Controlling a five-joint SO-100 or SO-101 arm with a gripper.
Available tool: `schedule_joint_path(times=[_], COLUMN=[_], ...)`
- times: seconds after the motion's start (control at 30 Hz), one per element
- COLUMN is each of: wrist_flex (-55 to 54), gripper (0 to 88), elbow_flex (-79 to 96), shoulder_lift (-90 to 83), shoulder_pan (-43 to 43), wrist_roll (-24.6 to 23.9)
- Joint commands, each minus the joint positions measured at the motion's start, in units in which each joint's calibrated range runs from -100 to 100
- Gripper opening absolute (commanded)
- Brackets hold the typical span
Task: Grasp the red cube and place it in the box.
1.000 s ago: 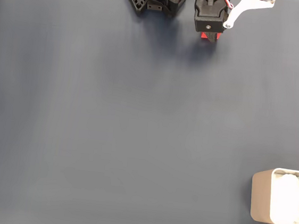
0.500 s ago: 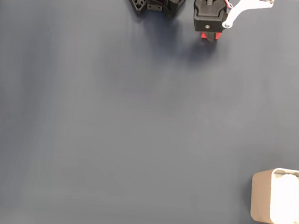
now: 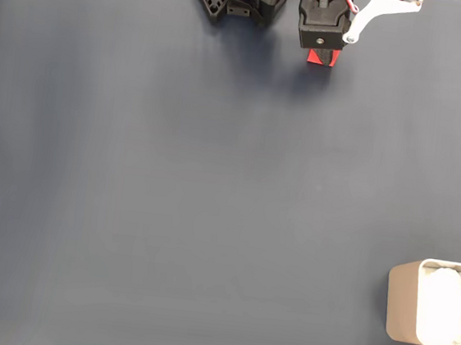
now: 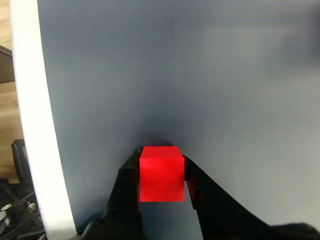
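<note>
1. Pinching the red cube (image 4: 161, 172) between its two black fingers, the gripper (image 4: 161, 165) has one finger flat against each side face in the wrist view.
2. In the fixed view the cube (image 3: 322, 58) shows as a red sliver under the arm's black head, near the mat's top edge.
3. The dark mat (image 3: 211, 203) lies bare beneath; whether the cube is lifted off it cannot be told.
4. The box (image 3: 402, 306) sits well apart, at the lower right corner of the fixed view, its white lining (image 3: 445, 314) bunched inside.
5. Risk: the fingers seem to hold nearly the full side faces of the cube, though a quick swing could twist it loose.
6. Risk: the box is cut by the frame edge, so a release short of its near wall would drop the cube on the mat.
</note>
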Motion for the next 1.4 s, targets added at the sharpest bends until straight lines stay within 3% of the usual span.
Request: schedule_joint_path(times=[0.0, 0.57, 1.37], wrist_flex=[0.65, 0.98, 0.0], gripper=[6.4, 5.1, 4.5], elbow_flex=[-3.22, -7.23, -38.9], shoulder_lift=[0.89, 2.97, 26.28], shoulder_pan=[-0.79, -0.22, 8.16], wrist_roll=[-0.24, -1.12, -3.86])
